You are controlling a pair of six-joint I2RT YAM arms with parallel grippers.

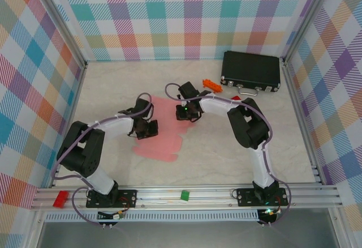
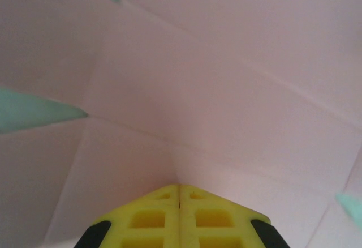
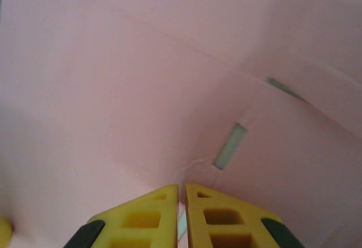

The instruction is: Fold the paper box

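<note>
At mid-table point(image 1: 226, 163), the paper box point(image 1: 161, 143) lies as a flat pink die-cut sheet under both arms, well apart from the black case point(image 1: 250, 71) at the far right. The left gripper point(image 1: 148, 129) presses its yellow fingers fully together where creases in the card meet. The right gripper point(image 1: 186, 112) is all but closed, with a thin slit left between its fingers; whether either pinches the card cannot be told.
</note>
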